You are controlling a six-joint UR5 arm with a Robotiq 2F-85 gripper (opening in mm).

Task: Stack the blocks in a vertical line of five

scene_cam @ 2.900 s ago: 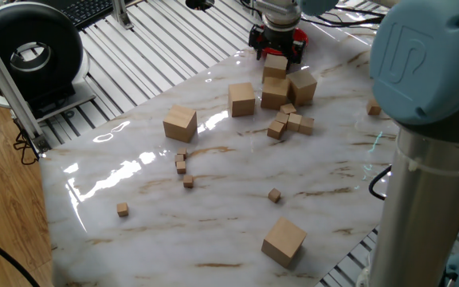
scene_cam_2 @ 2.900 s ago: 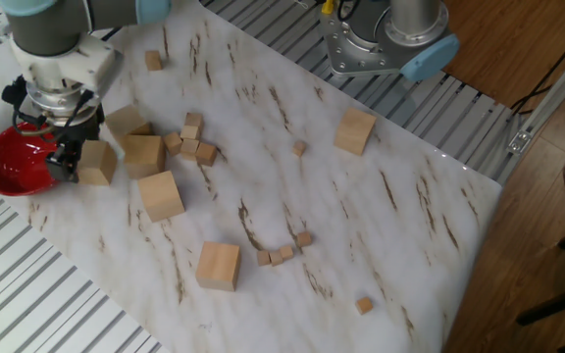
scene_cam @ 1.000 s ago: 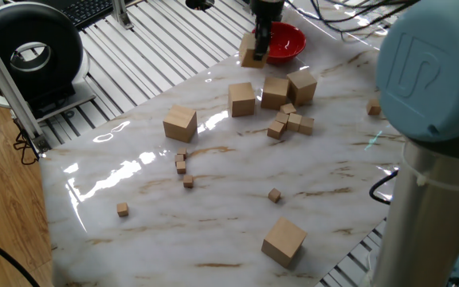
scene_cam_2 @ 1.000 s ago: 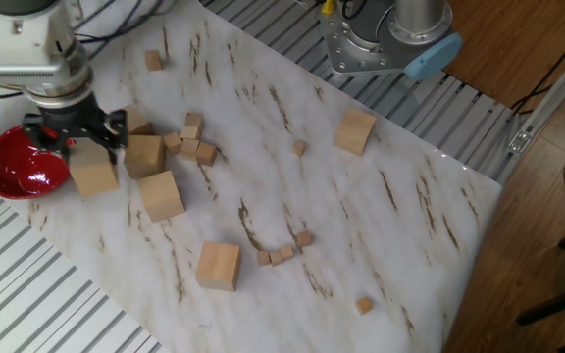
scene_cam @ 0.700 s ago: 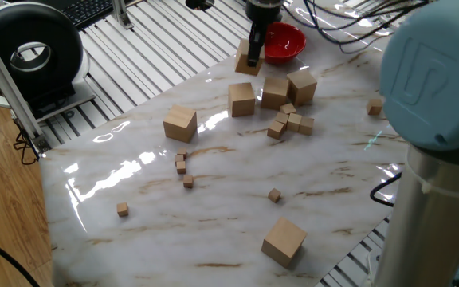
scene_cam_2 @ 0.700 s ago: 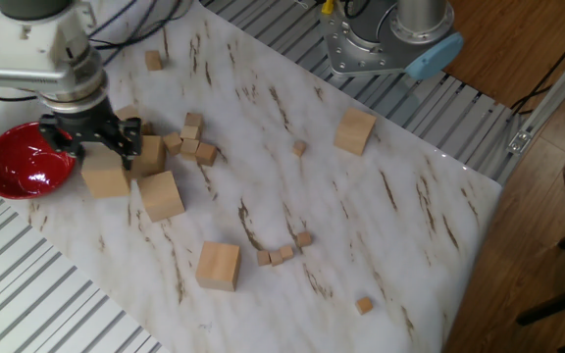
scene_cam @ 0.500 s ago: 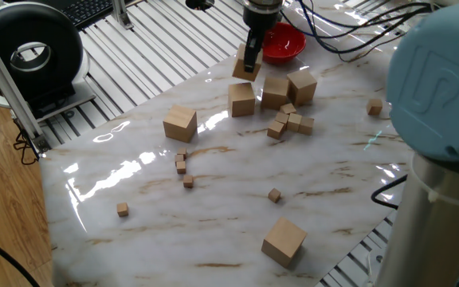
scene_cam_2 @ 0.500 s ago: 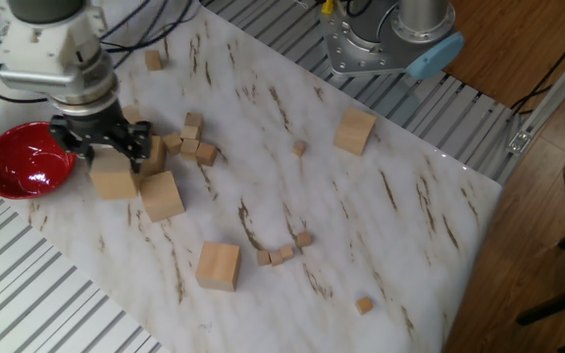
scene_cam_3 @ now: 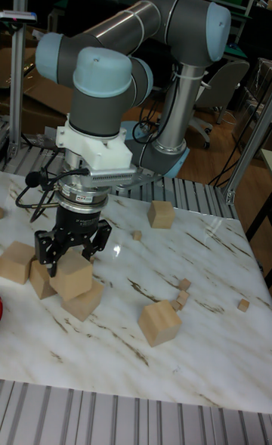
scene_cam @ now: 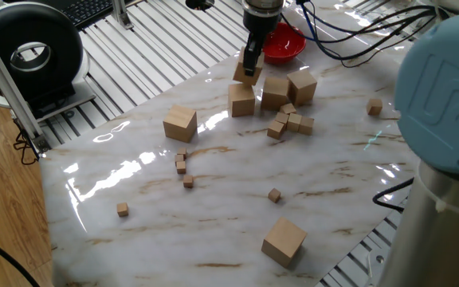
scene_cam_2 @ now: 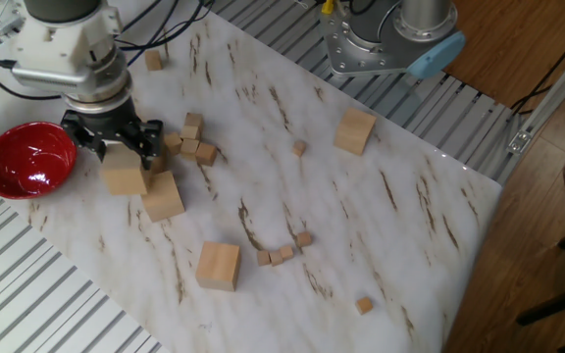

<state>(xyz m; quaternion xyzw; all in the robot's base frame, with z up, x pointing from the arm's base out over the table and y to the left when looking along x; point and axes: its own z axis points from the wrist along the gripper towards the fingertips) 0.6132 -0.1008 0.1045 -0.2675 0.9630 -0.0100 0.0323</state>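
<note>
The end effector point(scene_cam_3: 73, 261) is clamped on a block point(scene_cam_3: 72, 275), held just above another block point(scene_cam_3: 83, 299) on the table point(scene_cam_3: 128, 354). Released off-centre or tilted, it could slide off and knock the neighbouring blocks point(scene_cam_3: 17, 261).

UR5 arm reached over far end of surface point(scene_cam_2: 381, 206), wrist vertical, gripper point(scene_cam_3: 73, 258) pointed straight down. Dark fingers point(scene_cam_3: 44, 252) clamped wooden block point(scene_cam_3: 74, 276) from opposite sides, block held lifted above another. Cables trailed from wrist.
</note>
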